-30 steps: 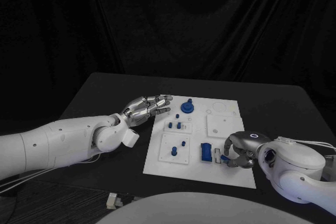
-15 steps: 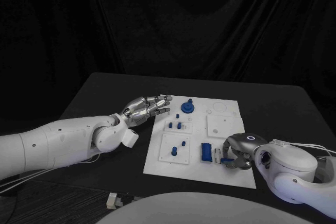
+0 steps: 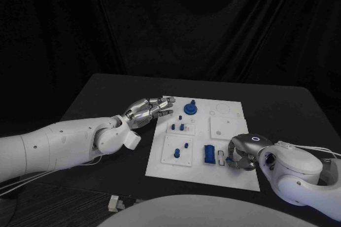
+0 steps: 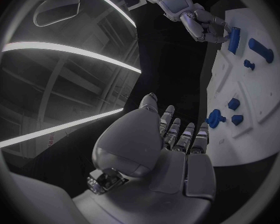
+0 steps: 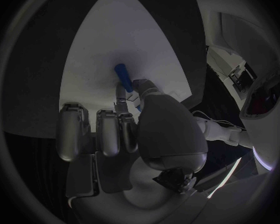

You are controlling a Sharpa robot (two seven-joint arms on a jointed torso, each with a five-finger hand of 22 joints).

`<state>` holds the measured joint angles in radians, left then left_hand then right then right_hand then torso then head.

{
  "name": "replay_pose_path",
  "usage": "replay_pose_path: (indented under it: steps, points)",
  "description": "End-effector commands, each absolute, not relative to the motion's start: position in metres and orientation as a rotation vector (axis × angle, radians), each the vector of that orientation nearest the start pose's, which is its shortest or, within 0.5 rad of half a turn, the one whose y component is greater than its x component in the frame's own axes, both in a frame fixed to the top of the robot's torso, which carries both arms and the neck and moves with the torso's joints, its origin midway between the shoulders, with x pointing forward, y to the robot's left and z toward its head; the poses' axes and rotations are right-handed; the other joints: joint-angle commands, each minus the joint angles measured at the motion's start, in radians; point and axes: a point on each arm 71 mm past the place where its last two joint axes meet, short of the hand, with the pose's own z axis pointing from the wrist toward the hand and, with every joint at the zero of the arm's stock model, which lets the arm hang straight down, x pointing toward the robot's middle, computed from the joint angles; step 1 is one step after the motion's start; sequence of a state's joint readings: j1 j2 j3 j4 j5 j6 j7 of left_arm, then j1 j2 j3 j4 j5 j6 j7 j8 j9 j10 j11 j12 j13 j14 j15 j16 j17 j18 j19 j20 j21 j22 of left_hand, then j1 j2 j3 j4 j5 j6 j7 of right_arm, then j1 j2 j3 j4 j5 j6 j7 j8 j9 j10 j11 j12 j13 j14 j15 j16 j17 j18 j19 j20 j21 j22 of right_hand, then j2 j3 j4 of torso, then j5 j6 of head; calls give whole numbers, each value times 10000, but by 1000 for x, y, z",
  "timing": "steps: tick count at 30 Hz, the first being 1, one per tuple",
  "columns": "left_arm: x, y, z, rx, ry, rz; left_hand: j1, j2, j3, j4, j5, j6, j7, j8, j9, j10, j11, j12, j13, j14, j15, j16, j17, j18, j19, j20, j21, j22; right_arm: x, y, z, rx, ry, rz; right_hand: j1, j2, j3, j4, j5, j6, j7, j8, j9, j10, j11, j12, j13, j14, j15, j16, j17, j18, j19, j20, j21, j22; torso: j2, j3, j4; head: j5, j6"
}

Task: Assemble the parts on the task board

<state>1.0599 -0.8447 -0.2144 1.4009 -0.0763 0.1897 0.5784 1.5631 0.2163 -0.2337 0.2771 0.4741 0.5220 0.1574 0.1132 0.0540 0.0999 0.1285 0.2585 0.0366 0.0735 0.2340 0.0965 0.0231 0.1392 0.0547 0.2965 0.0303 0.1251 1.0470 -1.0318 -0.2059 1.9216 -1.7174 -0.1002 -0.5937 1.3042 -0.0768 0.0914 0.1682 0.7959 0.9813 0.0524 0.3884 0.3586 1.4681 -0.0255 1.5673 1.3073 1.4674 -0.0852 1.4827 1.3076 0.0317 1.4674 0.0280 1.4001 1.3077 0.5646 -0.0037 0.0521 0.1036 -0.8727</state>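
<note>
1. A black counter (image 3: 106, 89) carries the white task board (image 3: 234, 180), seen from above, with blue parts spread over its raised white tiles.

2. The right robot hand (image 3: 238, 155) sits low over the board's near right area, fingers curled down beside a tall blue block (image 3: 210, 154) that stands upright on the board.

3. In the right wrist view, this hand's fingertips (image 5: 129, 97) close round the end of a small blue peg (image 5: 122, 73), which lies slanted against the white board. It appears to be pinched; how firmly, I cannot tell.

4. Change over the last second: the right robot hand has shifted slightly toward the blue block and settled lower, its wrist turning a little. The small blue piece seen beside its fingers a second ago is still visible at the fingertips in the head view.

5. The left robot hand (image 3: 147, 109) has not moved. It hovers at the board's far left edge, fingers extended and apart, holding nothing.

6. A round blue knob (image 3: 190, 109) stands near the left hand, and several short blue pegs (image 3: 180, 124) stand in the middle tiles, all unchanged.

7. Judgement: the right hand seems to be securing the peg, so seating it in the board is not yet done.
</note>
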Motion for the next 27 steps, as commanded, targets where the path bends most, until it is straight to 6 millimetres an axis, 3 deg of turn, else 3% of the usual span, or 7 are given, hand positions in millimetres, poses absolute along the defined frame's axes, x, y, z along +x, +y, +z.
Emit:
replay_pose_path:
  steps: [1, 3, 5, 6, 7, 13, 27]
  points:
    - [432, 223, -294, -10689, 17020, -19049, 83, 4, 45, 8, 53, 48, 9, 41, 16, -2, 87, 39, 13, 21, 76, 38, 13, -173, 57, -16, 55, 10, 342, -204, -275, -2732, 20677, 2593, 101, 39, 117, -37, -6, 287, -139, 89, 58, 1027, -102, 35, 2635, 635, -115, 69, 355, 86, 380, -100, 79, 2107, -3, 0, 3, -4, 1]
    - [432, 222, -294, -10693, 17040, -19053, 92, 8, 52, 1, 62, 55, 14, 44, 17, 2, 90, 46, 14, 23, 77, 40, 14, -176, 60, -17, 56, 13, 342, -206, -273, -2408, 20757, 2712, 62, 53, 203, -42, -38, 403, -173, 59, 42, 1027, -136, 35, 2635, 640, -149, 80, 384, 79, 391, -137, 107, 2116, -1, 0, 0, -9, 1]
    - [432, 222, -294, -10697, 17058, -19054, 98, 10, 57, -3, 67, 54, 17, 45, 17, 3, 92, 46, 14, 22, 77, 39, 14, -178, 61, -17, 57, 12, 343, -208, -271, -1901, 20933, 2861, 120, 19, 517, -111, -705, 499, -212, -63, -15, 1027, -178, 35, 2635, 642, -202, 85, 393, 75, 396, -197, 122, 2119, 0, 0, 0, -17, 1]
    - [432, 222, -295, -10700, 17069, -19053, 98, 10, 57, -3, 67, 54, 17, 45, 17, 3, 92, 46, 14, 22, 77, 39, 14, -178, 61, -17, 57, 12, 344, -210, -270, -1468, 21099, 2974, 125, -107, 1102, -151, -1411, 615, -222, -221, -83, 1027, -183, 35, 2635, 642, -214, 86, 396, 76, 392, -228, 116, 2115, 0, 1, -1, -18, 1]
    - [432, 222, -295, -10702, 17075, -19051, 98, 10, 57, -3, 67, 54, 17, 45, 17, 3, 92, 46, 14, 22, 77, 39, 14, -178, 61, -17, 57, 12, 345, -212, -269, -1180, 21217, 3044, 73, -181, 1309, -152, -1469, 658, -213, -271, -100, 1027, -184, 35, 2635, 642, -211, 87, 399, 75, 393, -227, 119, 2116, -1, 0, -3, -17, 1]
    - [432, 221, -295, -10712, 17123, -19050, 109, 14, 65, -10, 75, 62, 19, 47, 18, 5, 95, 47, 14, 21, 78, 37, 13, -181, 66, -17, 60, 20, 357, -225, -258, 2084, 22324, 3781, -241, -413, 2022, -185, -1645, 729, -189, -458, -130, 1027, -172, 35, 2635, 635, -189, 68, 348, 83, 380, -209, 88, 2103, -7, -3, -6, -11, 1]
    - [432, 219, -295, -10710, 17159, -19071, 119, 18, 74, -17, 80, 70, 23, 50, 19, 4, 98, 42, 14, 26, 78, 43, 15, -185, 66, -17, 59, 14, 372, -234, -256, 9926, 22309, 4969, -764, -551, 2512, -248, -1442, 701, -149, -586, -98, 1027, -141, 35, 2635, 609, -160, 12, 206, 116, 322, -180, -43, 2058, 2, 0, 19, -51, 1]
